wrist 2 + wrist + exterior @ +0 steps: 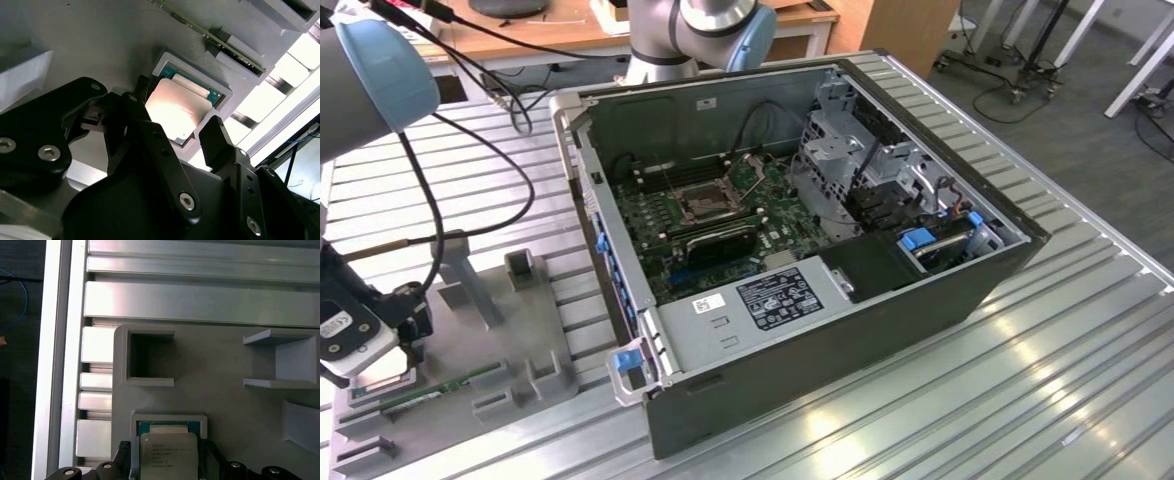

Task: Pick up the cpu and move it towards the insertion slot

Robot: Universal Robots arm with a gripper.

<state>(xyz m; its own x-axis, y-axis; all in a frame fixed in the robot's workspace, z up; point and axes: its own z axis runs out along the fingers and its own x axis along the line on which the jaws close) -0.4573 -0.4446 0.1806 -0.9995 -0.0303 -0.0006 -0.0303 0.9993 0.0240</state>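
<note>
The hand (178, 106) sits over the cpu (172, 114) in its grey tray (100, 40) (squeezing or not, I cannot tell). A crooked grab could drop it.

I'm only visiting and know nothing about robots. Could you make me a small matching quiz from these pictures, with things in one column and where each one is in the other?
Things:
1. cpu
2. insertion slot
3. memory stick
4. fingers

Places:
A. at the middle of the green motherboard
B. one on each side of the cpu
C. in a square recess of the grey tray
D. long and thin along the tray, apart from the cpu

Pairs: 1-C, 2-A, 3-D, 4-B
</note>
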